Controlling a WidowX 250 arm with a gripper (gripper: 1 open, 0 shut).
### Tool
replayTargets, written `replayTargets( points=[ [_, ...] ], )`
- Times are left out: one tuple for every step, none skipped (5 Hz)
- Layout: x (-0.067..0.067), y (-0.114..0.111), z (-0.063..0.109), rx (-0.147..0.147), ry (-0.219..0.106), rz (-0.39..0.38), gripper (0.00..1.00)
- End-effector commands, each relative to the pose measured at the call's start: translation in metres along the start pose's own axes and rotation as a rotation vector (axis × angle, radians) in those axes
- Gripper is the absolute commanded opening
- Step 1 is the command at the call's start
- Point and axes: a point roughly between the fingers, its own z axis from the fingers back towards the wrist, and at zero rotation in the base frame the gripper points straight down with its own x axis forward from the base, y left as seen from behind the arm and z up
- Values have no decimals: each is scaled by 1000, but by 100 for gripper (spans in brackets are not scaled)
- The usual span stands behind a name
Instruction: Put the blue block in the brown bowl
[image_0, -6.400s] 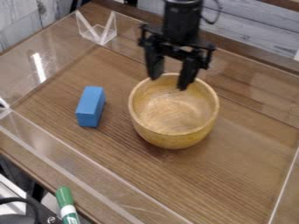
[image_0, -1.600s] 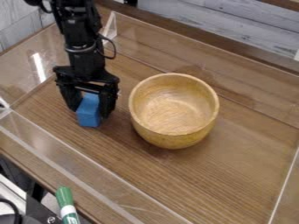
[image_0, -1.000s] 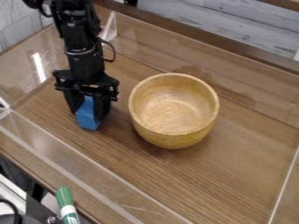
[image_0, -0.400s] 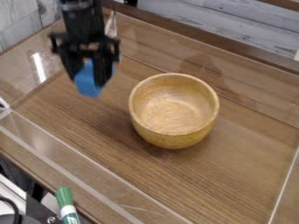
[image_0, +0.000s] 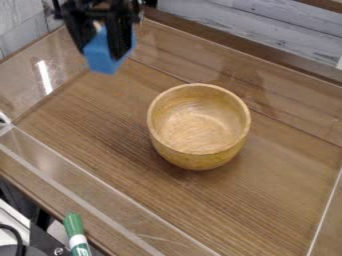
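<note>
Camera view: hand (image_0: 104, 50) clamped on blue block (image_0: 102, 52) — block between its fingers, airborne.

The gripper (image_0: 104, 42) is hanging in the upper left of the view, toward eleven o'clock from the middle of the frame, pointing straight down. Only its lower part is showing; the arm above is running out past the top edge at twelve o'clock. Its dark fingers (image_0: 123, 35) are pressing in from either side on the blue block (image_0: 99, 52), clamping it between them and carrying it clear of the surface, the block's lower end sticking out below the fingertips toward six o'clock.
</note>
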Motion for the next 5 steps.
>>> replayTargets(
  points=[
    [-5, -23, 21, 2, -45, -85, 0],
    [-17, -51, 18, 2, -31, -147, 0],
    [-31, -71, 14, 6, -24, -201, 0],
    [-35, -80, 9, 8, -19, -227, 0],
    [-34, -87, 1, 13, -16, -248, 0]
  ],
)
